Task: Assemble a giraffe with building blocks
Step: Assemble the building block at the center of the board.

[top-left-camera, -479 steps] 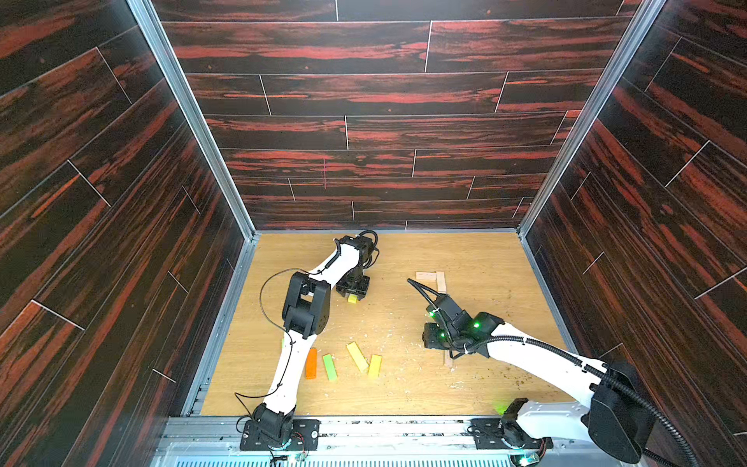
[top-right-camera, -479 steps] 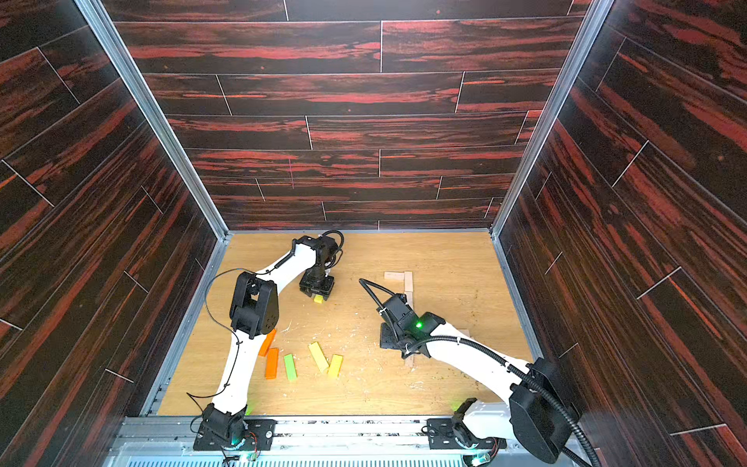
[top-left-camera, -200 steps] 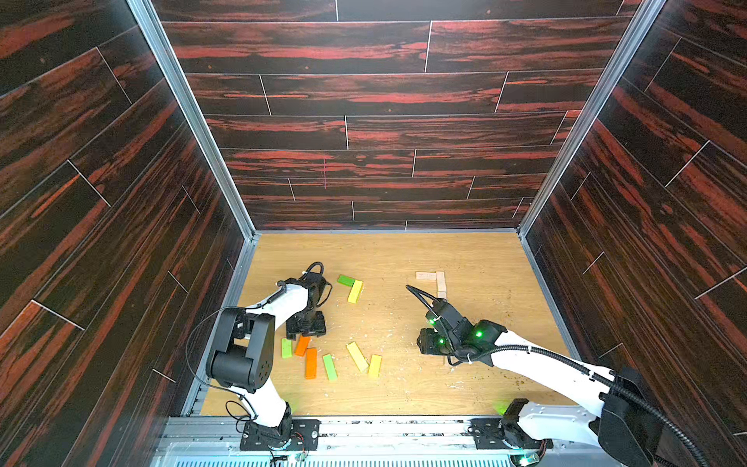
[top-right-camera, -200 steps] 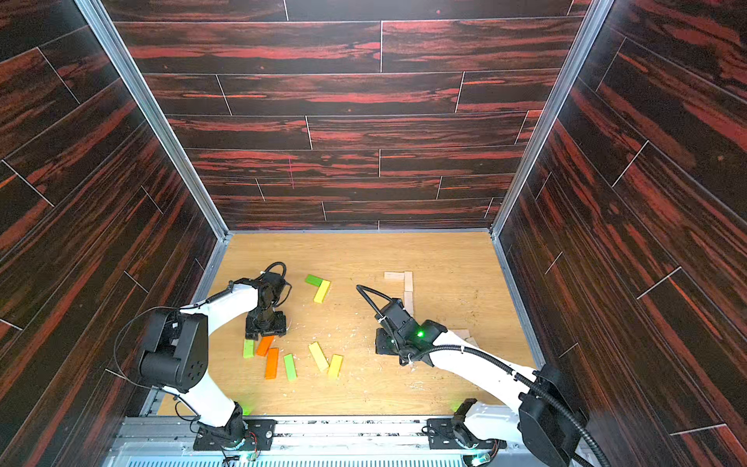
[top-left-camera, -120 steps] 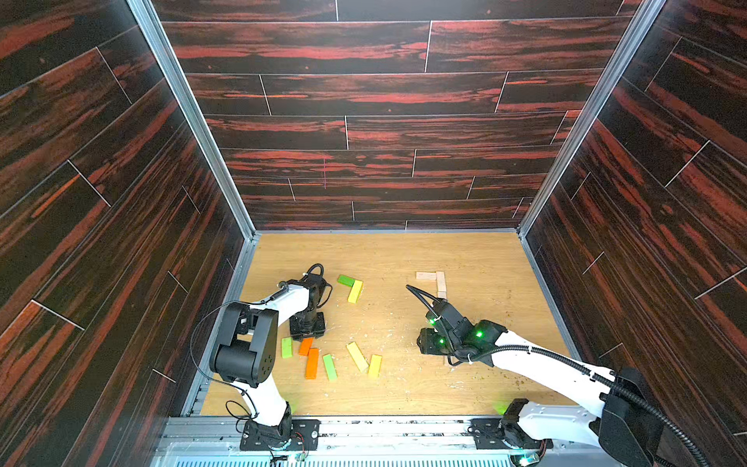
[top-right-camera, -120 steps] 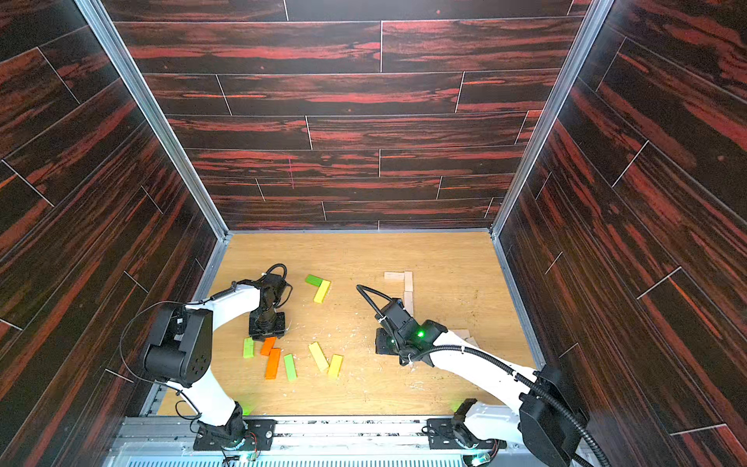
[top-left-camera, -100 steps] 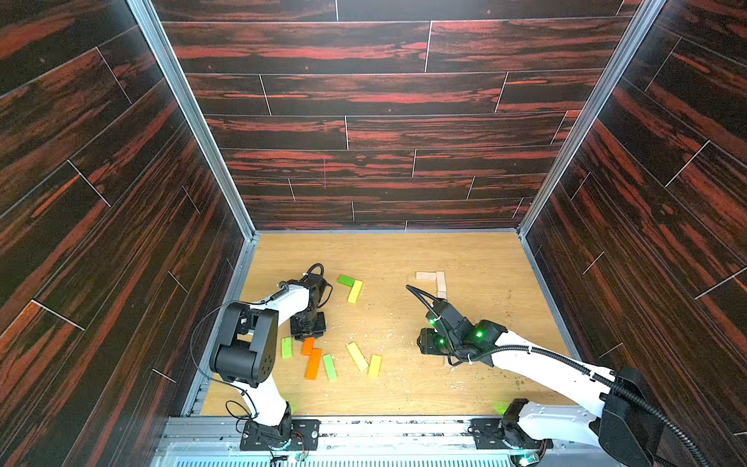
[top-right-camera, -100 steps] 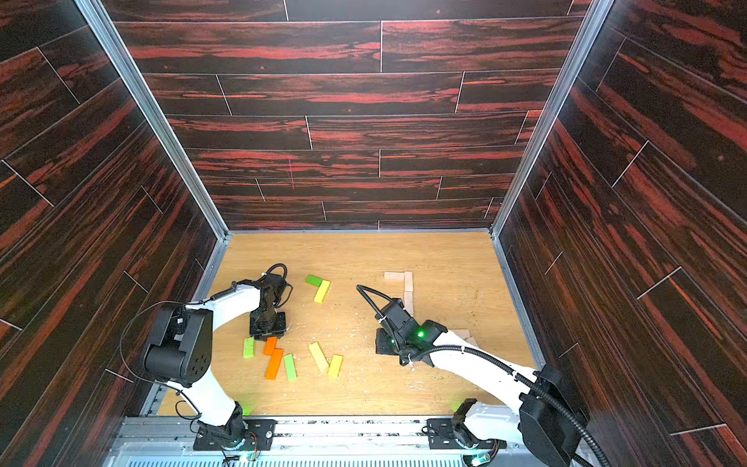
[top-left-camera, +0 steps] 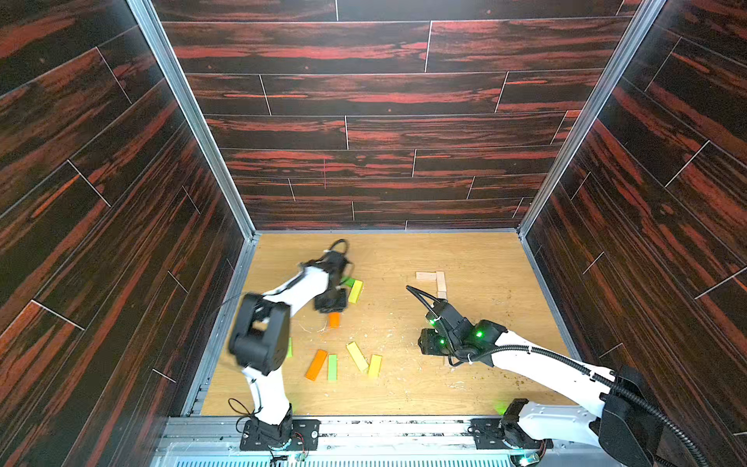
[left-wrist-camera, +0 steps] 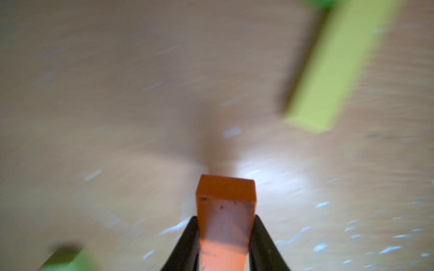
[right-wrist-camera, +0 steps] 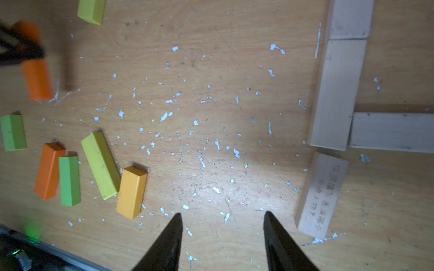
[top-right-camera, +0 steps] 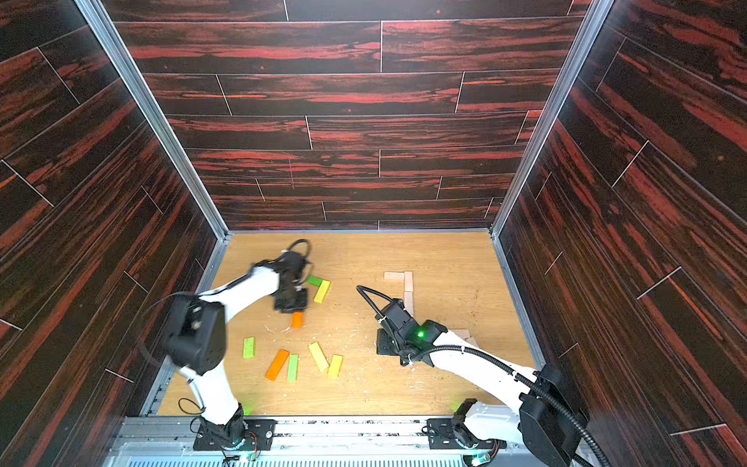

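One orange block point(left-wrist-camera: 225, 206) pinched between left fingers point(left-wrist-camera: 186, 246), right fingers point(right-wrist-camera: 165, 241) apart

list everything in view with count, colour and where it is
table: 1, light wood, floor of the cell
walls: 3, dark red-streaked panels, around the table
held block: 1, orange, in the left hand
orange block: 1, orange, near-left cluster
green blocks: 3, green, two near left, one far left beside a yellow
yellow blocks: 3, yellow, two in the near-left cluster, one far left
plain blocks: at least 4, pale wood, right of centre
flecks: many, white, scattered on the table
left hand: 1, black, shut on the held block
right hand: 1, black, open and empty
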You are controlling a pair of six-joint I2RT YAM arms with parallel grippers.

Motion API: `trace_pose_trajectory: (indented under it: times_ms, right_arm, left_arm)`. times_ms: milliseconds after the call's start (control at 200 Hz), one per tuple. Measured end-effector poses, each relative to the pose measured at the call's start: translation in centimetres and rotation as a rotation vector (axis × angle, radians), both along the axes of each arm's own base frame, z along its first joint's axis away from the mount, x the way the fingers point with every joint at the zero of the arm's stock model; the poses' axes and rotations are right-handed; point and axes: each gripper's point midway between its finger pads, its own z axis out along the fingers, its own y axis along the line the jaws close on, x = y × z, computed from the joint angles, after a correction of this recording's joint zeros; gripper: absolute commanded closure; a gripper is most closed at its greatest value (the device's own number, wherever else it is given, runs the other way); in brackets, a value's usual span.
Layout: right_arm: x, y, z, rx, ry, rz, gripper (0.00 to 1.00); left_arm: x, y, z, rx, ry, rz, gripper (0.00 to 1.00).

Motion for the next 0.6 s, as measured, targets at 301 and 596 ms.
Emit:
trace_pose_trajectory:
  times_ms: [301,596]
  right_arm:
    - [-0.2,-0.8,-0.3,-0.035,0.006,-0.009,0.43]
    - [-0.2,-0.9,-0.4,-0.041,0.009,-0.010,0.43]
  left_arm:
    - [-0.6,-2.3,-2.3,0.019,0.100,-0.088,0.77]
    - [-0.9,-2.7,-2.8,0.045,0.145,-0.150,0.37]
